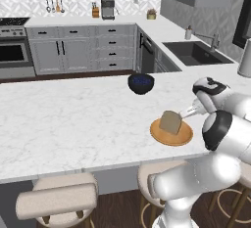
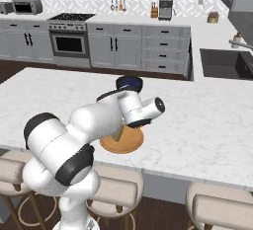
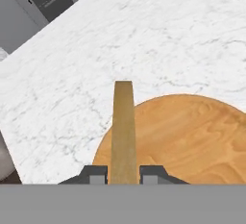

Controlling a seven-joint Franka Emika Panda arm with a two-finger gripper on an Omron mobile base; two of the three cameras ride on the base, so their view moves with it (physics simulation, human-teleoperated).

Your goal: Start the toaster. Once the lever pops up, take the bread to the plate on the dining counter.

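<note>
Bread [image 3: 123,131], a thin golden-brown slice, stands on edge over the near rim of the plate [image 3: 192,136]; whether its lower edge touches the plate cannot be told. In the left base view the bread [image 1: 170,122] shows its broad face, tilted, above the plate [image 1: 171,135]. Tool [image 3: 123,175] clenched on the bread, one dark fingertip [image 3: 96,175] pressed to each flat side. Plate round, orange-tan, shallow, resting on the white marble bench [image 1: 73,124] near its front edge; in the right base view the plate [image 2: 126,144] is partly covered by the arm. Dark bowl [image 1: 141,83] on the bench beyond the plate, well apart. Stools [image 1: 59,197] stand under the bench edge.
</note>
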